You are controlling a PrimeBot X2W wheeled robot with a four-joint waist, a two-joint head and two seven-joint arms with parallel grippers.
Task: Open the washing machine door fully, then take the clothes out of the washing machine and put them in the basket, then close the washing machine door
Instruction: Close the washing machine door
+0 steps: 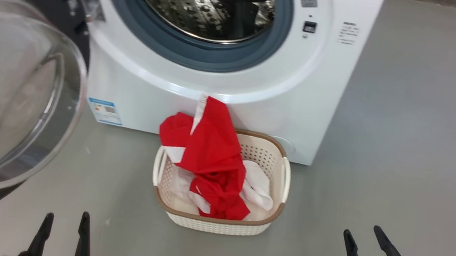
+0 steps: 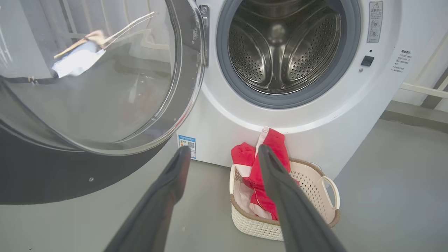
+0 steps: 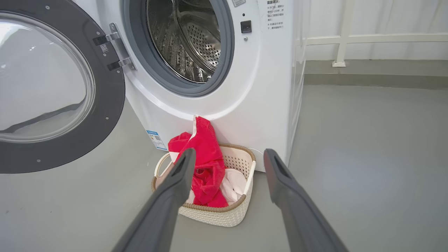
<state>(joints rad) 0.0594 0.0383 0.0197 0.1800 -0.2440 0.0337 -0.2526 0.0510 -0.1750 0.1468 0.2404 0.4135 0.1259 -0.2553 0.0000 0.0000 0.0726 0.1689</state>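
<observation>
The white washing machine [image 1: 222, 101] stands ahead with its steel drum [image 1: 200, 1] bare of laundry. Its door [image 1: 8, 90], black-rimmed with a bulging glass bowl, hangs swung wide at the left. Red and white clothes [image 1: 206, 156] fill the cream basket [image 1: 278, 183] on the floor against the machine's front, one piece draped up over the back rim. My left gripper [image 1: 66, 218] is open at the lower left, near the door's lower edge. At the lower right my right gripper [image 1: 363, 235] is open and holds nothing. The basket [image 2: 315, 182] and clothes [image 3: 206, 154] lie beyond both pairs of fingers.
Grey floor [image 1: 406, 147] stretches to the right of the machine. A white railing [image 3: 343, 38] and a low step run along the wall behind it. A blue label [image 1: 105, 111] marks the machine's lower front.
</observation>
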